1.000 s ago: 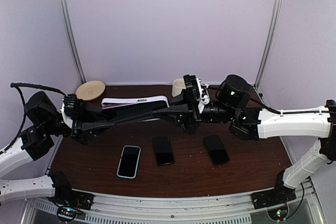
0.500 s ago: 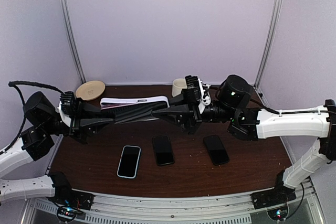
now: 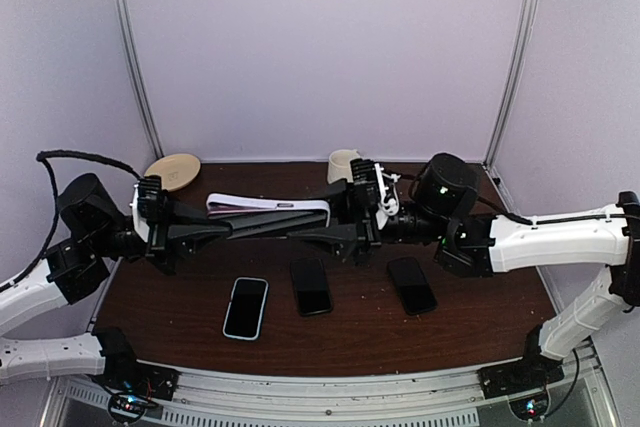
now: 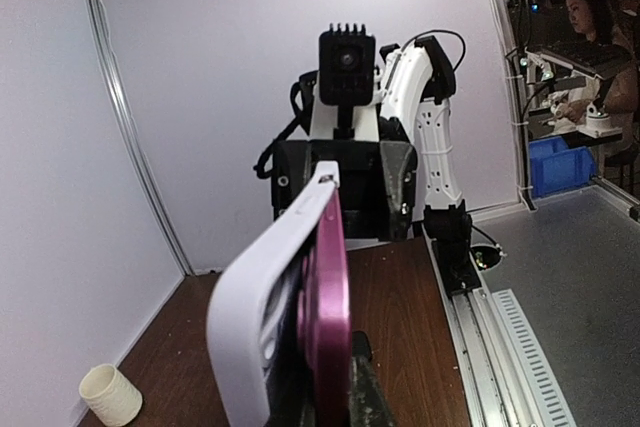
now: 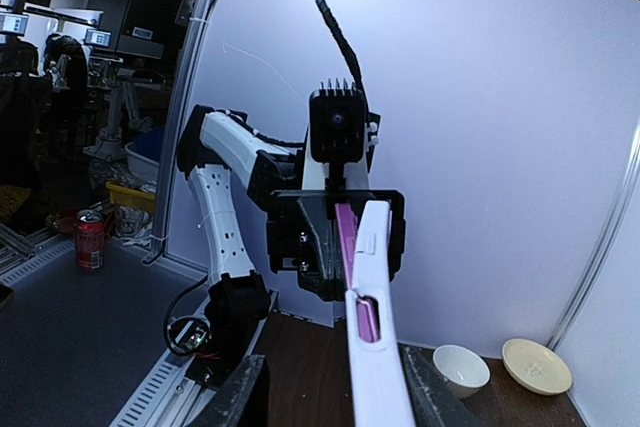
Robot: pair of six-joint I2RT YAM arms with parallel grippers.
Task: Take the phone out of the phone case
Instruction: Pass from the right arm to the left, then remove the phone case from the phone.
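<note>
A pink phone [image 4: 332, 317] sits in a white phone case [image 3: 268, 206], held in the air between both arms. In the left wrist view the case [image 4: 250, 317] has peeled away from the phone at my end. My left gripper [image 3: 205, 230] is shut on the phone's end; one finger [image 4: 368, 392] shows beside it. My right gripper [image 3: 326, 220] is at the other end. In the right wrist view the case [image 5: 375, 347] stands edge-on between wide-apart fingers [image 5: 240, 392], close to the right one, and the phone [image 5: 346, 237] splits off toward the far end.
Three phones lie on the brown table [image 3: 480, 307]: one in a light case [image 3: 246, 307], two black [image 3: 311, 287] [image 3: 411, 285]. A white cup [image 3: 341, 162] and a tan bowl [image 3: 172, 171] stand at the back. Purple walls enclose the table.
The held phone and case have shifted right and tipped down slightly at the right end. The left gripper moved right and the right gripper came slightly lower.
</note>
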